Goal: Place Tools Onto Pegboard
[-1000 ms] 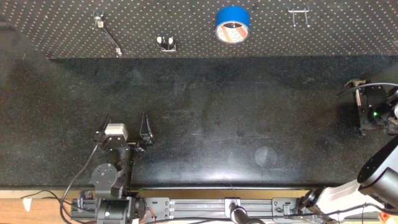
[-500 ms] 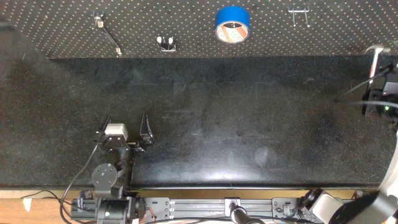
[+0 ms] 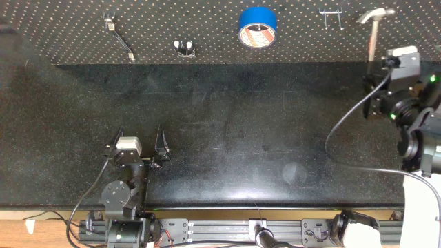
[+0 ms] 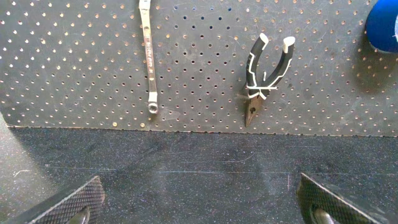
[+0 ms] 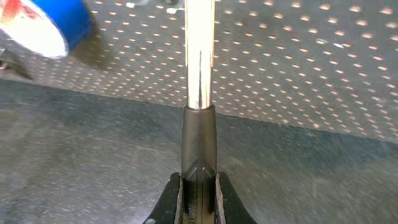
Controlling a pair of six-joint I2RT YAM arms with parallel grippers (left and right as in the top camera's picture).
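Note:
My right gripper is shut on the black grip of a hammer. The hammer stands upright at the right end of the pegboard, with its steel head up against the holes, just right of an empty metal hook. Hanging on the board are a wrench, black-and-white pliers and a blue tape roll. My left gripper rests open and empty low over the table near its base, facing the board.
The black table top stretches between the arms and the pegboard. A cable loops from the right arm over the table's right part. The board between the tape and the pliers has bare holes.
The right arm has swung up from the table's far right edge to the pegboard, carrying the hammer, which now stands upright against the board. The left arm has stayed still.

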